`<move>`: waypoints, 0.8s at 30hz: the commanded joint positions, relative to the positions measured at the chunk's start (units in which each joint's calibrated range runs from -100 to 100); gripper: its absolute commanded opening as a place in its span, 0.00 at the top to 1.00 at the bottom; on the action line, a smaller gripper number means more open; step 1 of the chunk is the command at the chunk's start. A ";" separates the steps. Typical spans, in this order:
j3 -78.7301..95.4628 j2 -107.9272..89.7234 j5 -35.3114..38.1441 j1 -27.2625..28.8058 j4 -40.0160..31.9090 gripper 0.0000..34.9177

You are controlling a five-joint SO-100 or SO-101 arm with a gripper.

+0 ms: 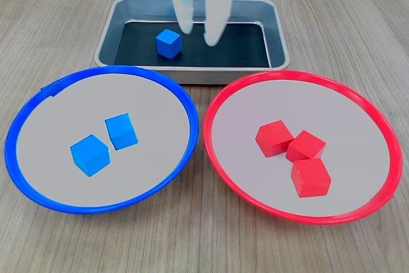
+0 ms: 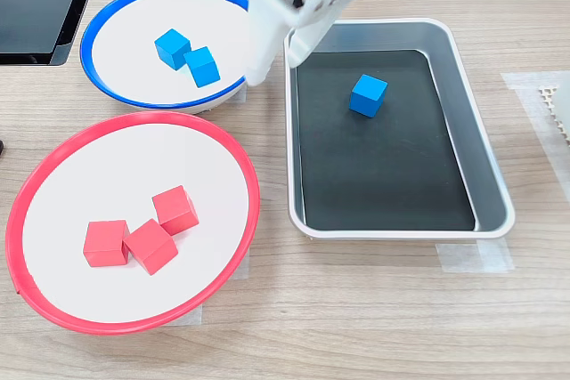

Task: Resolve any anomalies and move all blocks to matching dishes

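A white tool point(image 1: 200, 29), its two fingers spread and holding nothing, hangs over a grey tray point(image 1: 280, 43). Well away from its fingertips, to the first exterior view's left, one blue block point(image 1: 169, 43) sits in the tray. Nearer the camera, the blue dish point(image 1: 38, 97) holds two blue blocks point(image 1: 105, 143); the red dish point(image 1: 377, 123) holds three red blocks point(image 1: 295, 155).

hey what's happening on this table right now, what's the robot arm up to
A white robot arm's pincer hangs open and empty over the grey metal tray, well away from the one blue block lying in it. The blue-rimmed dish holds two blue blocks, and the red-rimmed dish holds three red blocks. Only the tray block is not yet in its matching dish.
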 commanded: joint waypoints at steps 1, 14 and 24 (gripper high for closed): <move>9.92 -9.09 7.86 7.64 3.59 0.64; 25.85 -9.77 17.63 13.85 -4.75 0.51; 32.41 -7.38 19.34 13.48 -11.93 0.48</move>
